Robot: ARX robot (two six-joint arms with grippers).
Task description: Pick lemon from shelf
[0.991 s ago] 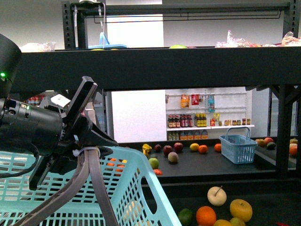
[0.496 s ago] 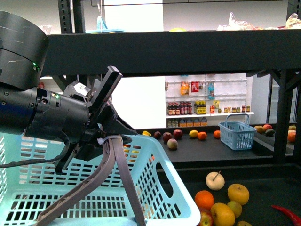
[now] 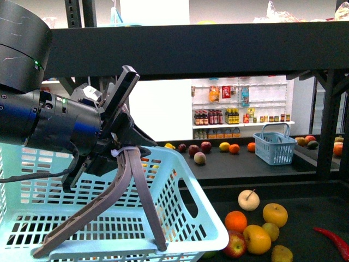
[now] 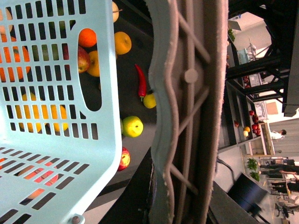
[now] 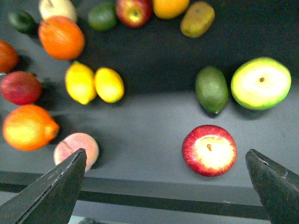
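Front view: the left gripper is clamped tight on the grey handle of a pale blue basket that fills the near left. The black shelf crosses overhead as a thick tier. To the right, between the basket's rim and the upright post at the far right, the near tier lies open, with a pile of fruit and a red chili on it. The lemon cannot be picked out for certain here. On the far tier stands a small blue basket. Behind it are grocery shelves of bottles, their labels too small to read.

Left wrist view: the handle runs straight through the middle, with the basket's slotted wall close beside it. Only a narrow strip of dark tier shows between them. On that strip a small yellow fruit touches the chili's tip; I cannot tell what kind it is.

Right wrist view: the right gripper is spread wide with nothing between its fingertips. The lemon lies on the tier, touching a second yellow fruit. A bare stretch of tier separates it from a red apple and an avocado. The tier's raised lip runs just beside the fingertips. No writing shows.
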